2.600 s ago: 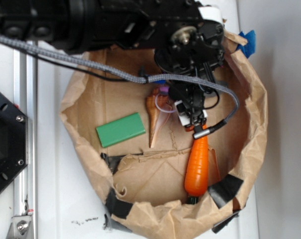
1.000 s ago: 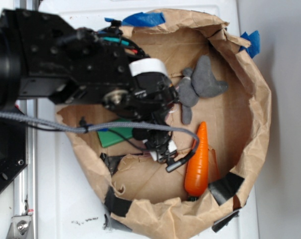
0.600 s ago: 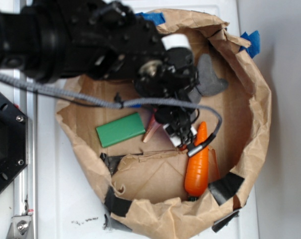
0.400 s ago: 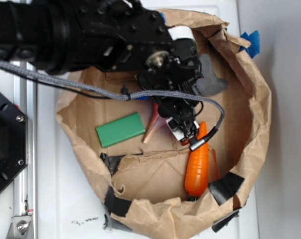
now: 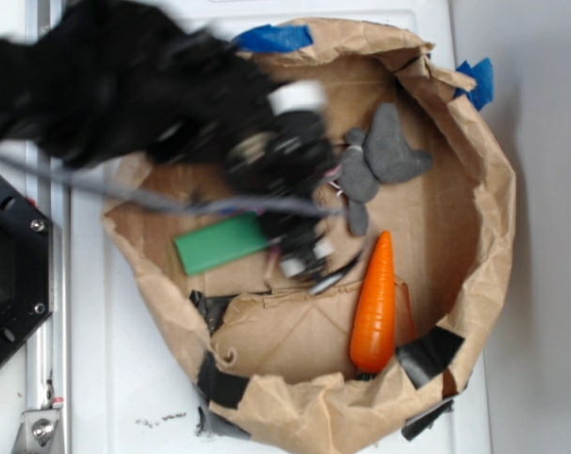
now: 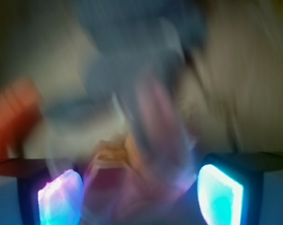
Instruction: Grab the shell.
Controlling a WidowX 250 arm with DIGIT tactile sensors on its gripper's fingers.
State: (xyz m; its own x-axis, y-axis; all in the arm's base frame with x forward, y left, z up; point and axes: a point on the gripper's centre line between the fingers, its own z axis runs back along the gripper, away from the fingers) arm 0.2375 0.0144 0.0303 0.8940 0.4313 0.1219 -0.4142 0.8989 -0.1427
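Note:
Both views are smeared by motion. In the wrist view the shell, a tan and pinkish blur, fills the gap between the two glowing pads, and my gripper is open over it. In the exterior view the gripper hangs over the middle of the paper bag's floor, between the green block and the orange carrot. There the shell is hidden under the blurred black arm.
A crumpled brown paper bag with high walls rings the whole work area. A grey plush animal lies at its back right. Black tape and blue tape patch the rim. A metal rail runs down the left side.
The arm has swung left, away from the carrot's tip, and now uncovers the grey plush. The shell has stayed near its first resting spot.

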